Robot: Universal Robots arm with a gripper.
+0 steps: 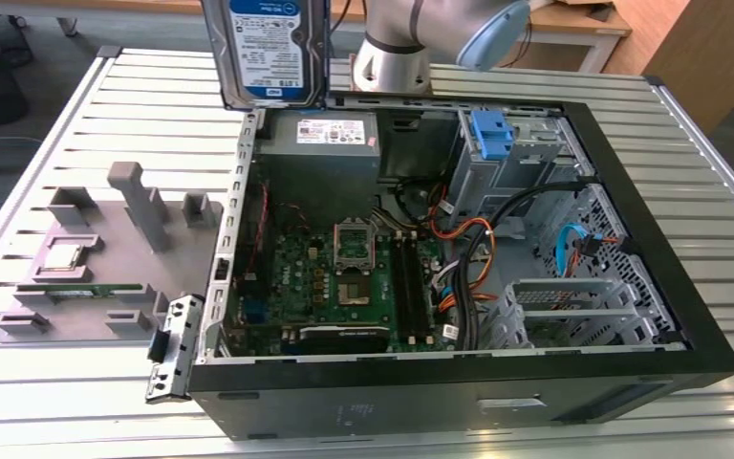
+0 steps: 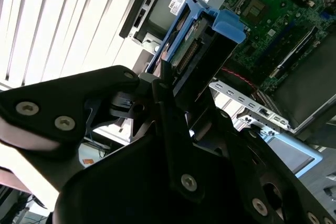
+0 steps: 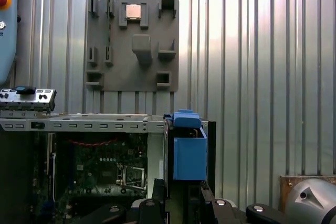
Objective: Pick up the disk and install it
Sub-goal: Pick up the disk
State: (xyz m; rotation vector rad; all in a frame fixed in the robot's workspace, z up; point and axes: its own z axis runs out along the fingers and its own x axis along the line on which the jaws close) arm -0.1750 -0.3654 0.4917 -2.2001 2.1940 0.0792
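The disk (image 1: 271,48) hangs upright in the air above the back corner of the open computer case (image 1: 673,287), over the power supply (image 1: 322,134), at the exterior view's left. Its white-and-blue label faces the exterior camera. In the second wrist view my gripper (image 2: 170,95) is shut on the disk (image 2: 197,51), whose blue carrier rail and connector edge stick out past the black fingers (image 2: 134,111). In the first wrist view the blue carrier end of the disk (image 3: 189,156) sits between the fingers of my gripper (image 3: 181,195).
Inside the case lie the motherboard (image 1: 355,277), loose cables (image 1: 469,249) and a blue drive bay (image 1: 495,134) at the back. A grey fixture tray (image 1: 99,258) with a small silver chip (image 1: 64,256) lies beside the case on the slatted table (image 1: 87,402). The arm's base (image 1: 399,48) stands behind.
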